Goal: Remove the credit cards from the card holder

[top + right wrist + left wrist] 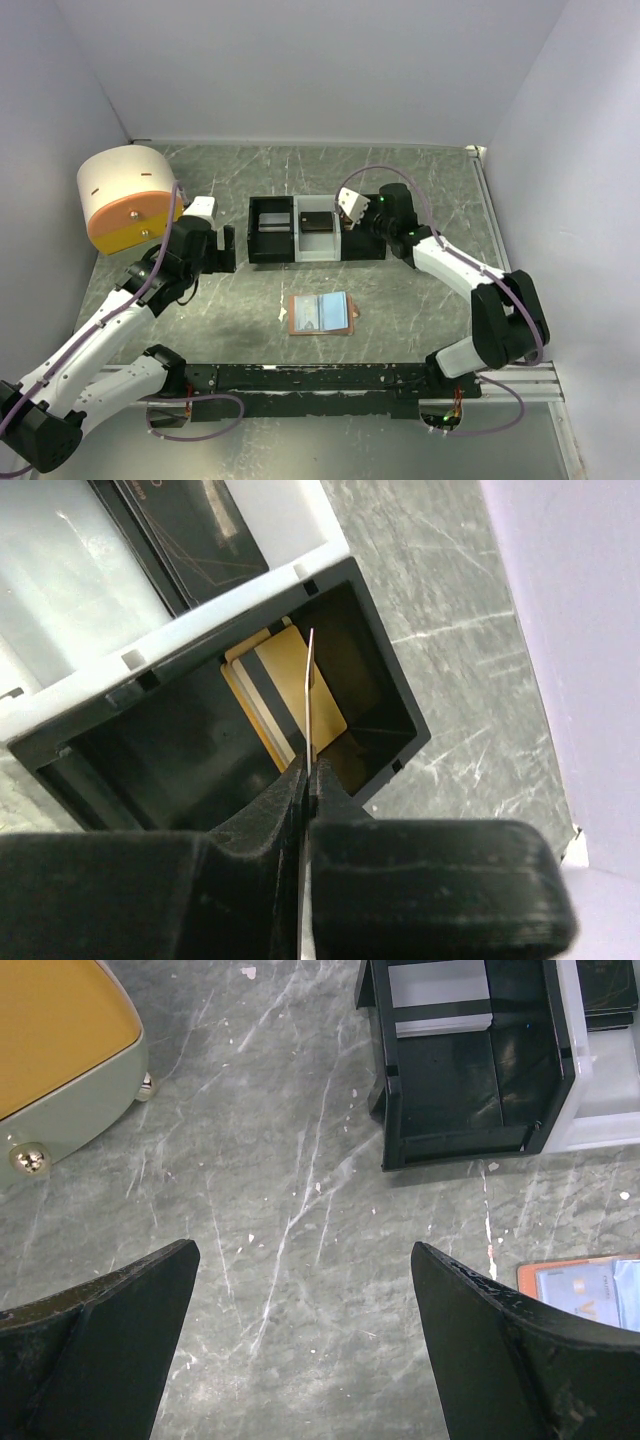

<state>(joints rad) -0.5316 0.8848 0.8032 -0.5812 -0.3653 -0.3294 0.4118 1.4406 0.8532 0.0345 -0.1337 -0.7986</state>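
The card holder (320,314) lies open and flat on the marble table, salmon-orange outside with a light blue lining; its corner (585,1290) shows in the left wrist view. My right gripper (350,212) (310,765) is shut on a thin credit card (310,680), held edge-on over the right black compartment of the tray (253,230). A gold credit card (330,708) with a dark stripe lies in that compartment. A dark card (318,222) (195,525) rests in the white middle compartment. My left gripper (228,248) (305,1250) hangs open over bare table, left of the tray.
A round white-and-orange box (125,197) (60,1050) stands at the far left. The tray's left black compartment (450,1080) holds a light grey card. Grey walls close in the table on three sides, and a black rail (320,378) runs along the near edge.
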